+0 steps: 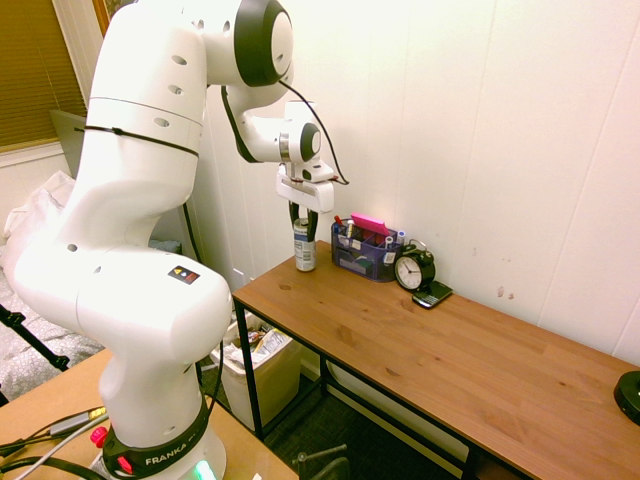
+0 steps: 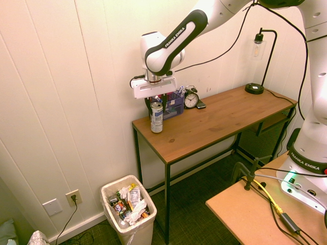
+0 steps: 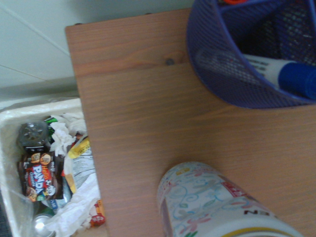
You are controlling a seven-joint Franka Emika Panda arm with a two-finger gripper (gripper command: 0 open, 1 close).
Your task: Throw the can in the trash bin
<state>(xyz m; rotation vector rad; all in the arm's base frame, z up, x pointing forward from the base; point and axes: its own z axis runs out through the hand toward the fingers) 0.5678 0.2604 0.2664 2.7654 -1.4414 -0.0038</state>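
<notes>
Second exterior view: the can was seen standing upright at the wooden desk's far-left corner, its top gripped between the closed-in fingers of the gripper. The blue mesh organizer stood just beside it at 2 o'clock, with the black clock beyond. The trash bin, stuffed with wrappers and crumpled paper, was placed on the floor at 7 o'clock of the can.
</notes>
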